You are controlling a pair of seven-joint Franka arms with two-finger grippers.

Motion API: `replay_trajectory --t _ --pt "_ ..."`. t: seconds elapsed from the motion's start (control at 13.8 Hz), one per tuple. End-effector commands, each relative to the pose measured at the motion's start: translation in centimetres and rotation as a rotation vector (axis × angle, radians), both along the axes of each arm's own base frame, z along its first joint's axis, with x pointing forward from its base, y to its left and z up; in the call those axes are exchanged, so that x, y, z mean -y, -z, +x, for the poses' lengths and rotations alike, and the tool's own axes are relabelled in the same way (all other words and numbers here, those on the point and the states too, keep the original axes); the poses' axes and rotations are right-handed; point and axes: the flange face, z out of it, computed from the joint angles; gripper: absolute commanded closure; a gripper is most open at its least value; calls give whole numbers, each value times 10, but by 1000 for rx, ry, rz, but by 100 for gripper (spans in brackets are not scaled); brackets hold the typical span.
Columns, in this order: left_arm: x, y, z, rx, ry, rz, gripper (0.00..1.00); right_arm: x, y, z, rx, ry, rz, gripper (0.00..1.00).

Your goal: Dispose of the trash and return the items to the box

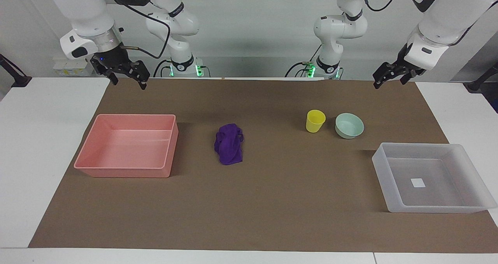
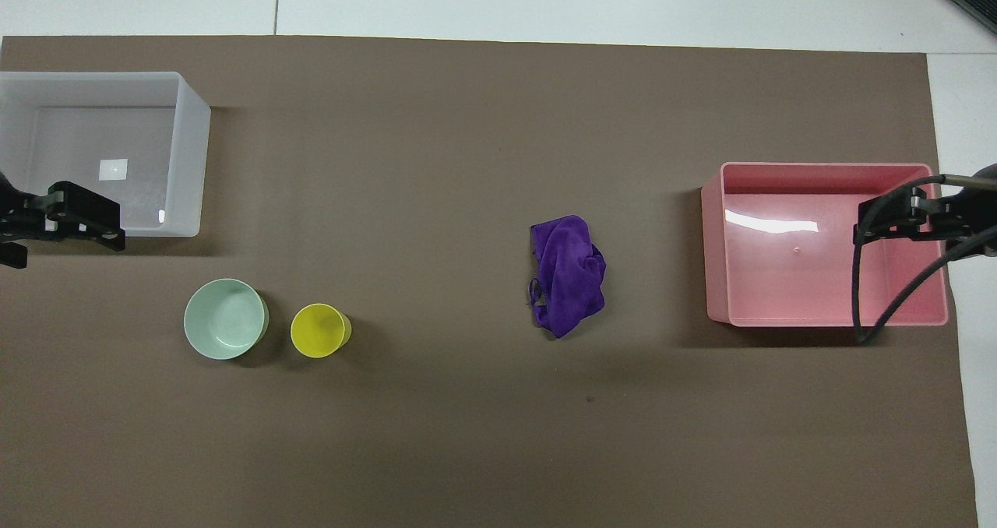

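Box holds only its label; pink tray bare; both end effectors' fingers open and empty

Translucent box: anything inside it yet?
Only a white label on the floor of the translucent box. In the overhead view the left gripper overlaps one corner; the facing view shows it bare.

Open bench surrounds the cloth, well apart from the pink tray and cup. Cup and bowl stand close, seemingly not touching; the box lies near.
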Motion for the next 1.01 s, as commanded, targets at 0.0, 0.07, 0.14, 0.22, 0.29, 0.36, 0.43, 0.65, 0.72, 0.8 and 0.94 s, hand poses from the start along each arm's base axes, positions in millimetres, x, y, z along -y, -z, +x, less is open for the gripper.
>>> replay_trajectory --t 0.0,0.07,0.14,0.22,0.29,0.36,0.43,0.65,0.72,0.8,0.94 --pt "-1 0 -6 9 -13 -6 0 1 0 -5 9 -10 20 0" --pt "1 0 -7 9 -10 -6 0 1 -1 -5 12 -12 20 0" --pt "0 2 -5 6 -10 -4 0 1 -1 -5 12 -13 19 0" --pt "-1 4 -3 8 -10 -5 0 3 0 -6 1 -7 20 0" --pt "-1 3 -2 18 -10 -6 0 9 0 -6 3 -1 19 0" --pt "-1 1 -1 30 -9 -7 0 10 0 -6 3 2 19 0" --pt "0 3 -1 27 -3 -7 0 10 -1 -6 4 0 19 0" --pt "0 3 -2 17 2 -7 0 -1 -1 -4 18 -14 15 0" --pt "1 4 -4 9 14 -8 0 -4 2 -3 21 -18 17 0" --pt "-3 5 -4 -1 8 -7 0 -5 6 -1 28 -20 16 0" --pt "1 1 -4 20 16 -8 0 -17 9 7 57 -43 17 0"
